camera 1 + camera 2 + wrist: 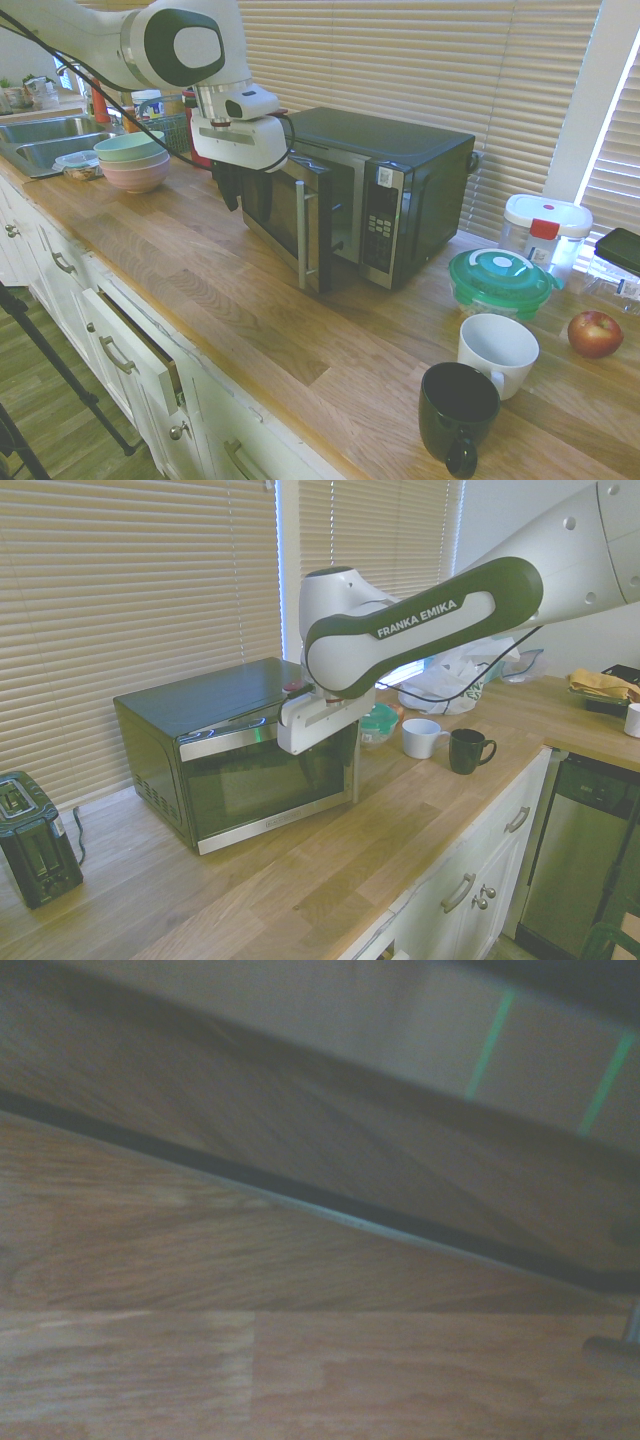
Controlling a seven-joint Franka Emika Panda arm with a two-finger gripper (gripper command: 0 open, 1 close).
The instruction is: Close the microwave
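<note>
The big microwave [425,140] sits at the centre of the first outside view, a bit up. Its door [272,210] is part way open, so the job isn't done. I think I have to push the door the rest of the way in. My gripper [240,203] is by the door, left of the middle. It's fully open. The thin silver handle [301,235] is near the middle, out from the box.

Cream horizontal blinds [400,60] line the wall behind a butcher-block wood countertop [190,290], with daylight at their edges. White cabinets [470,900] with curved metal handles stand below, one drawer [135,350] partly open, above a wood-plank floor [60,370].
</note>
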